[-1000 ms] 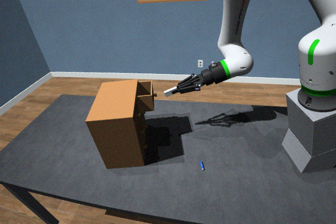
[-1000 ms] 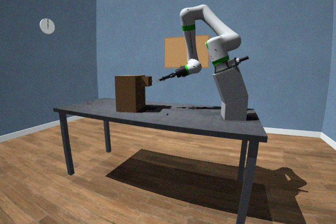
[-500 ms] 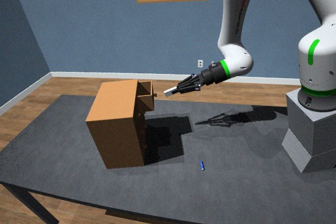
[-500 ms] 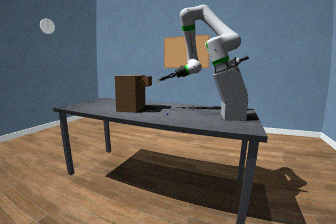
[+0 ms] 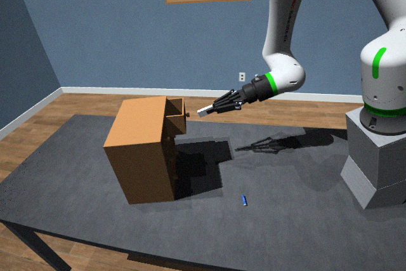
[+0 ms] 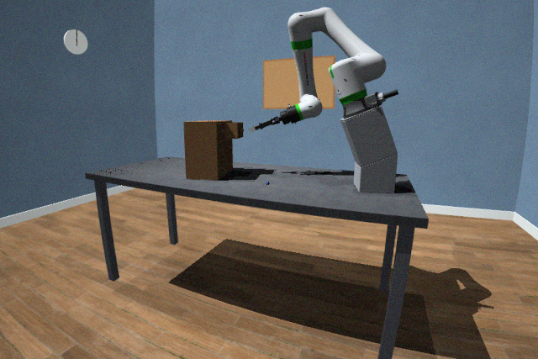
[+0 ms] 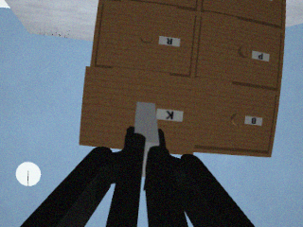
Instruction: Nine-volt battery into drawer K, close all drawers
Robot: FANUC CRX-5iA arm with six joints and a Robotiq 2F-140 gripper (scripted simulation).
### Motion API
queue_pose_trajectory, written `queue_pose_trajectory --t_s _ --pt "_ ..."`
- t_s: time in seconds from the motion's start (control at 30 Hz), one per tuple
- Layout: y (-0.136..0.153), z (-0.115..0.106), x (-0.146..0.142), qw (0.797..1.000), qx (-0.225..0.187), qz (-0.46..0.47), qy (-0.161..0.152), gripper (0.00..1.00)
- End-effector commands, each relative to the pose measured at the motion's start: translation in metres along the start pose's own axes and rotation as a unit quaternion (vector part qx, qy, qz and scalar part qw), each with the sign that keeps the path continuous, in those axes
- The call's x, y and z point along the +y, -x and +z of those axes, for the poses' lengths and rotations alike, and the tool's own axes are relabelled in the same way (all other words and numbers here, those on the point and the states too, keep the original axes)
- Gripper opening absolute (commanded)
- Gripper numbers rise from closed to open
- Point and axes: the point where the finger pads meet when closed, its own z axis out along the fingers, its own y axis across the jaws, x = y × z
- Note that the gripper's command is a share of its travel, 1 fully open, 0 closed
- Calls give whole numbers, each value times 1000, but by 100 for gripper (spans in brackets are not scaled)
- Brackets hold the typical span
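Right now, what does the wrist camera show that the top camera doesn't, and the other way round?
Only the wrist view shows the chest's drawer fronts with their letter labels, including the K label, and a wall clock. Only the top view shows the hollow inside of the pulled-out drawer, a small blue item on the table and the arm's grey pedestal. Both show the chest and the shut gripper pointing at that drawer.

arm (image 5: 282, 35): elbow high, wrist low | fingers (image 5: 226, 102): closed, near-horizontal, above the table
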Motion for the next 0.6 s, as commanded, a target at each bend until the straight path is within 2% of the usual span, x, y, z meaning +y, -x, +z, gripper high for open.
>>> queue_pose_trajectory --t_s 0.0,0.57 --pt "1 1 0 1000 0 0 0 0" --pt "6 15 0 1000 0 0 0 0"
